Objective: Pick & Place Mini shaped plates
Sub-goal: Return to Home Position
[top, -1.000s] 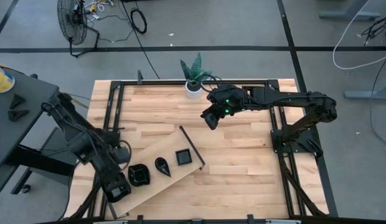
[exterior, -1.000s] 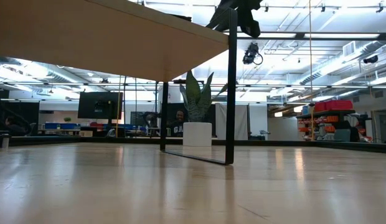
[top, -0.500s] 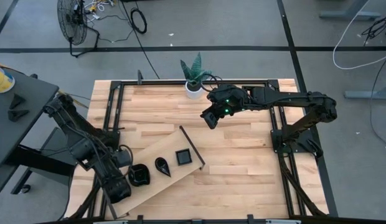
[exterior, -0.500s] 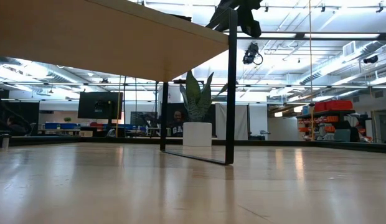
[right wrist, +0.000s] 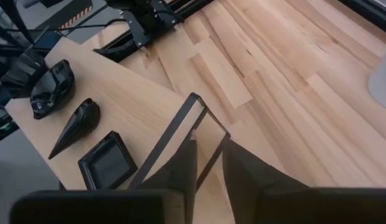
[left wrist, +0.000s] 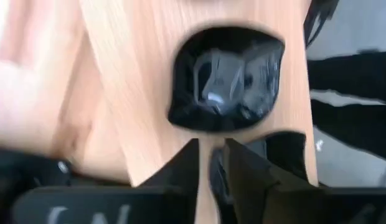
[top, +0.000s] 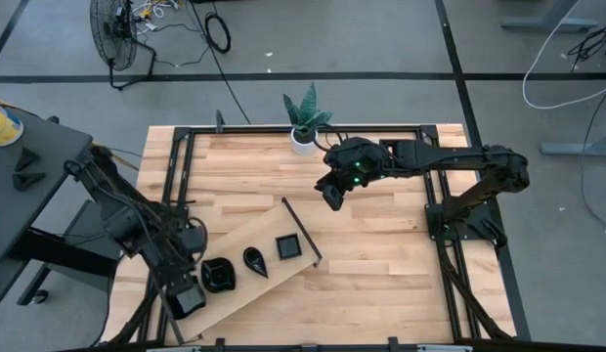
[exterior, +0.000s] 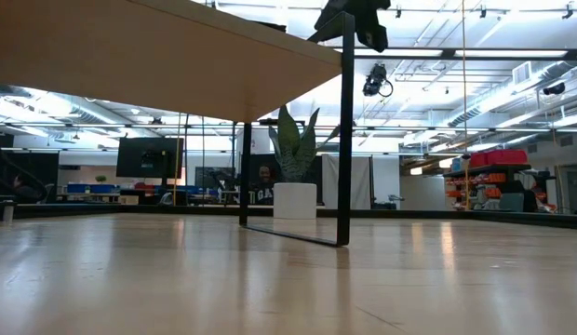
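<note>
A light wooden counter [top: 381, 254] of jointed planks sits inside a black metal frame. Across its near left corner runs a pale wooden shelf [top: 246, 235], set at a slant and raised on thin black metal legs. From counter height, one leg [exterior: 347, 130] cuts straight up through the view.

Four glossy black dishes sit in a row on the shelf, apart from one another. There is a wavy plate [top: 217, 275] with a bumpy, rounded rim, a teardrop plate [top: 254, 260] drawn to a point, a square plate [top: 288, 246] with a raised edge, and another dish at the outer end by the left gripper. The wavy one looks thick enough to be a stack, though I cannot count the layers.

The left gripper [top: 186, 298] hangs at the shelf's outer end, just beside the wavy plate. Its fingers are drawn almost together with only a slit between them, and they hold nothing. The right gripper [top: 331, 196] hovers over bare counter between the shelf and the plant [top: 305, 106], well apart from the dishes. Its fingers are also closed to a slit and empty.

The spiky green plant stands in a white pot [top: 302, 143] at the counter's far edge. Beyond the counter are a floor fan [top: 111, 29], loose cables and a dark side table [top: 39, 186]. A person [exterior: 263, 189] sits far back in the room.
</note>
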{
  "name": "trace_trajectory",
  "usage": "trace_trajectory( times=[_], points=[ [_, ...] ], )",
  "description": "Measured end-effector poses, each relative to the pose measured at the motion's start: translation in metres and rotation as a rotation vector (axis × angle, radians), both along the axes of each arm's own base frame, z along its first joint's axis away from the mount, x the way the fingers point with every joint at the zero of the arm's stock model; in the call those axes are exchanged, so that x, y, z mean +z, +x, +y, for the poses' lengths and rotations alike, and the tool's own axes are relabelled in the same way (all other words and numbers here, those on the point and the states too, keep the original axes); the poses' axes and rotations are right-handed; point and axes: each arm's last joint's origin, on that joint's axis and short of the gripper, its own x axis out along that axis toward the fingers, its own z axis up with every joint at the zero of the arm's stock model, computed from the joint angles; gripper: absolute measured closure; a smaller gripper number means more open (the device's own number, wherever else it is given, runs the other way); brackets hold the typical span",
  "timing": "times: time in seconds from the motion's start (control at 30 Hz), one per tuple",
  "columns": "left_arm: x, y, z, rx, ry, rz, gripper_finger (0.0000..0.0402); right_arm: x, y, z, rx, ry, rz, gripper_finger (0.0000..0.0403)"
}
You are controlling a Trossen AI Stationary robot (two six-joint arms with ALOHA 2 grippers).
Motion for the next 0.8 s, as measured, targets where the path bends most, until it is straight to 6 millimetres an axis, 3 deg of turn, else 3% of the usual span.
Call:
trace_trajectory(
  times=[0.2, 0.3, 0.57, 0.8],
  points=[
    [0.011, -0.003, 0.021, -0.157, 0.111, -0.153, 0.0393, 0.006, -0.005, 0.002, 0.027, 0.015, -0.019, 0.0373],
    [0.016, -0.003, 0.031, -0.173, 0.181, -0.222, 0.0392, 0.014, -0.012, 0.003, 0.059, -0.027, -0.05, 0.0397],
    [0.039, 0.001, 0.059, -0.117, 0.302, -0.516, 0.0397, 0.032, -0.03, 0.003, 0.2, -0.223, -0.111, 0.0392],
    [0.061, 0.009, 0.088, -0.014, 0.356, -0.724, 0.0397, 0.034, -0.029, -0.004, 0.201, -0.319, -0.123, 0.0396]
  ],
)
